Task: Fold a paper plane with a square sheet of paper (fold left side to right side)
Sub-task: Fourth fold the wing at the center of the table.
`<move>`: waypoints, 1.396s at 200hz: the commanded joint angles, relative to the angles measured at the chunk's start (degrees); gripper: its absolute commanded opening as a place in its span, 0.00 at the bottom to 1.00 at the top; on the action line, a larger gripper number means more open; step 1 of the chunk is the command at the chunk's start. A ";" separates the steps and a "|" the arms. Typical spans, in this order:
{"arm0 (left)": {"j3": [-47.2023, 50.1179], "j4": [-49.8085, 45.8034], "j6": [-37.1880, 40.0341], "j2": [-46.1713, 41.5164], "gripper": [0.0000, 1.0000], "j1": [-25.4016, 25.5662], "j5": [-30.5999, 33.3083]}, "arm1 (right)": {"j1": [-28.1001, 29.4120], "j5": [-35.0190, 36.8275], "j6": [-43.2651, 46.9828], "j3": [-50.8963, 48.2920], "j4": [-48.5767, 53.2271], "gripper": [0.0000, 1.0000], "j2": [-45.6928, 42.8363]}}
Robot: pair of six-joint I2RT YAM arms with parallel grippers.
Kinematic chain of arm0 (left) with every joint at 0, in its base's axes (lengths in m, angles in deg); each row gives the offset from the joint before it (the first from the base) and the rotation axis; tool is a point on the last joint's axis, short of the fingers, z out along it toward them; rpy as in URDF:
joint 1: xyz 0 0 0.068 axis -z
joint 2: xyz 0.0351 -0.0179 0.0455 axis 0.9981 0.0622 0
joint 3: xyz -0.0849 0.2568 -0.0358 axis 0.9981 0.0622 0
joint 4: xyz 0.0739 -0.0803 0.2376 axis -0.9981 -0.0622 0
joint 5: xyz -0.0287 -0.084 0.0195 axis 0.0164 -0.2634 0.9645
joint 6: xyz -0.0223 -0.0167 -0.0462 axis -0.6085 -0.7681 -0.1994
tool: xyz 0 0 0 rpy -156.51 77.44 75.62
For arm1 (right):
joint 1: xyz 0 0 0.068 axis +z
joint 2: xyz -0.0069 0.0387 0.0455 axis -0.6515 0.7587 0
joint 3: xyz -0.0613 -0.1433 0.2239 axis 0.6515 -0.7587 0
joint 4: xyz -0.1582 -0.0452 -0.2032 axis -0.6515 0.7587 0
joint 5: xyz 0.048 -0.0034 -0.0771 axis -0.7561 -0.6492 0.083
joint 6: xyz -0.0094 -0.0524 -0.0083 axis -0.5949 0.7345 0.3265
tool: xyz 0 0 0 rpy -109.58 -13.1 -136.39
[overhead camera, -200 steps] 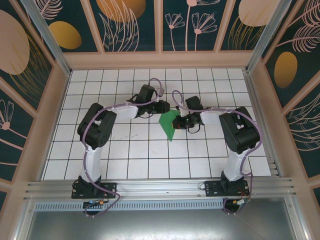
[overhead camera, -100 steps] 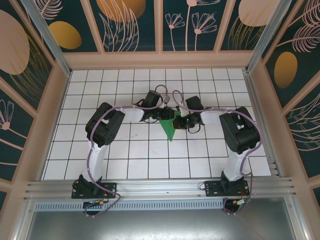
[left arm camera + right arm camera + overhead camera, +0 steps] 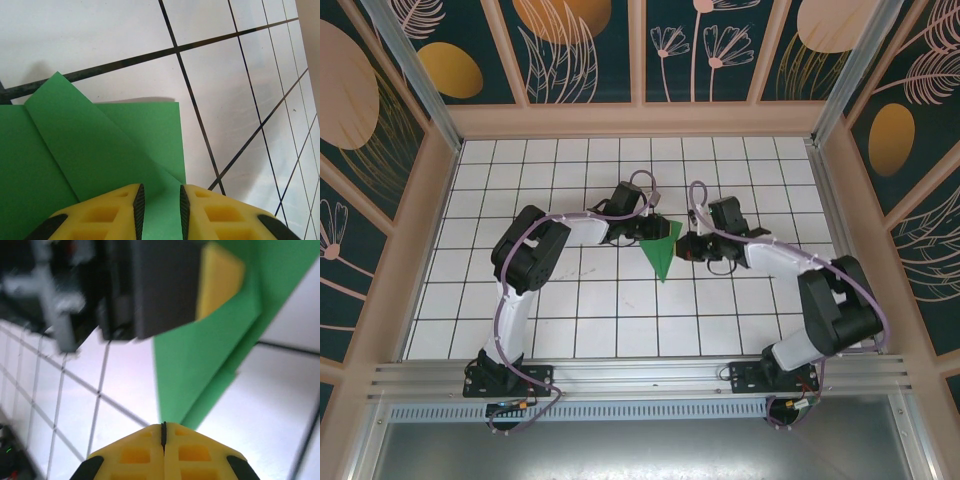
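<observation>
I am looking down on a white tiled table (image 3: pixel 570 310) with black grid lines, boxed in by dark teal wall panels (image 3: pixel 575 50) painted with gold and cream plants.

The left arm (image 3: pixel 525 255) rises from the lower left of the frame and bends toward the middle. The right arm (image 3: pixel 820 300) rises from the lower right and reaches in toward the same spot.

Between them, just above the centre of the overhead frame, lies the paper plane (image 3: pixel 660 255). It is bright-green paper folded into a pointed wedge, wide end toward the top of the frame and tip toward the bottom. Its upper right corner looks slightly lifted.

The left gripper (image 3: pixel 653 228) is at the wedge's wide upper-left end. From its wrist camera, two yellow fingers (image 3: pixel 115 212) sit at the bottom of the frame with a narrow gap between them, so the claw is slightly parted. Green paper with a diagonal folded flap fills the lower left and shows through the gap. I cannot tell whether the fingertips touch the paper.

The right gripper (image 3: pixel 682 248) is just beside the wedge's right edge. Its wrist camera shows its yellow fingers pressed together along a thin seam, closed on nothing, with a green edge ending just above them.
</observation>
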 commanded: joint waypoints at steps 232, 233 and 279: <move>1.28 -4.98 1.06 2.04 0.29 0.16 4.94 | 7.50 -1.49 -9.59 -4.22 -8.97 0.01 11.19; 1.28 -5.01 1.11 1.98 0.29 0.16 5.00 | 7.50 -1.56 -9.60 -4.23 -9.01 0.01 11.16; 2.11 -5.89 1.51 0.96 0.29 0.10 6.31 | 7.41 -1.89 -10.23 -4.92 -10.01 0.01 11.84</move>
